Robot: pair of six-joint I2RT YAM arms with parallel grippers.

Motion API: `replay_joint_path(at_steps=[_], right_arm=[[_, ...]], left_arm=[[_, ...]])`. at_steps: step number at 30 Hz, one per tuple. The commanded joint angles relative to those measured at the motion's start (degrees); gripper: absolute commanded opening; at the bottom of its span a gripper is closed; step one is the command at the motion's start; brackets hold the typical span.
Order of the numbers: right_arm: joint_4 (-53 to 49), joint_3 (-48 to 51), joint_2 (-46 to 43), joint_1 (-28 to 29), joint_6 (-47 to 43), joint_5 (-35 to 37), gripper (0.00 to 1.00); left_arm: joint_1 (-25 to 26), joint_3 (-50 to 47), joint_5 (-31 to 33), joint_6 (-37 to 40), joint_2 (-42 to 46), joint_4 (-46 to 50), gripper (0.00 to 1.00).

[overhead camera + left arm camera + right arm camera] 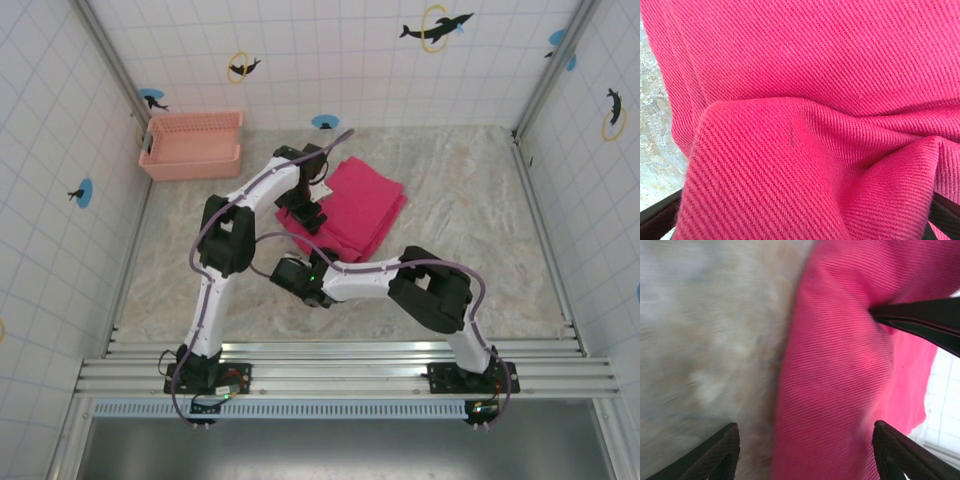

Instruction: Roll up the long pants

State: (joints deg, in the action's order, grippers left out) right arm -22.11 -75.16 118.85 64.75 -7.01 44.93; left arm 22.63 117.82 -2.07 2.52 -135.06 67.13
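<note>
left tool (800, 220) was spread over a long pants (350, 205) fold | right tool (810, 445) spread at the edge | I feared the unpinched fold could slip flat

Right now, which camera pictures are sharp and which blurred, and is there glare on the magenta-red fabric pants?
Top external: evenly lit, sharp, no glare on the bright magenta-red fabric long pants. Left wrist: close and crisp, the weave shows. Right wrist: the marbled beige table is smeared by blur, the weave softer.

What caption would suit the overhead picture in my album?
The left arm and right arm meet over folded magenta long pants on a marbled table, pink basket at far left.
</note>
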Motion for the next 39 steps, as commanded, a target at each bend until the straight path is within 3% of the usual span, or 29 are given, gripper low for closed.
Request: replay_joint_path(at_steps=[1,4,8,15,18,22,25,30,39], right_arm=[[-3.3,-0.5,3.8,-4.1,-0.7,-5.9,0.51],[-3.8,0.1,2.7,-6.4,-0.9,-11.7,0.26],[-4.4,1.8,-0.5,-6.7,-3.8,-17.7,0.19],[-9.7,1.5,-8.7,-7.5,-6.4,-37.3,0.17],[-13.8,-1.1,-11.0,-8.9,-5.4,-48.9,0.16],[-16.1,-3.0,-13.2,-10.4,-2.7,-58.0,0.16],[-14.2,-2.8,-14.4,-13.6,2.0,-69.0,0.15],[-0.3,1.3,-16.5,-21.2,16.3,-87.6,0.16],[1.7,-3.1,-10.6,-28.1,27.7,-98.6,0.17]], left_arm=[[-1.0,-2.9,3.6,1.0,-2.9,-2.0,0.97],[-1.4,-3.7,3.5,0.9,-1.9,-2.2,0.97],[-2.0,-4.9,3.6,0.8,1.5,-2.3,0.97],[-3.3,-3.7,4.5,0.6,8.7,0.4,0.97],[-4.3,-4.3,6.2,0.2,12.4,1.1,0.98],[-5.3,-7.1,6.5,0.2,17.3,-0.6,0.97],[-5.7,-8.9,6.6,0.3,19.5,-1.4,0.97],[-5.7,-11.8,6.3,0.5,21.2,-2.5,0.98],[-5.7,-13.3,4.3,0.2,21.7,-2.4,0.98]])
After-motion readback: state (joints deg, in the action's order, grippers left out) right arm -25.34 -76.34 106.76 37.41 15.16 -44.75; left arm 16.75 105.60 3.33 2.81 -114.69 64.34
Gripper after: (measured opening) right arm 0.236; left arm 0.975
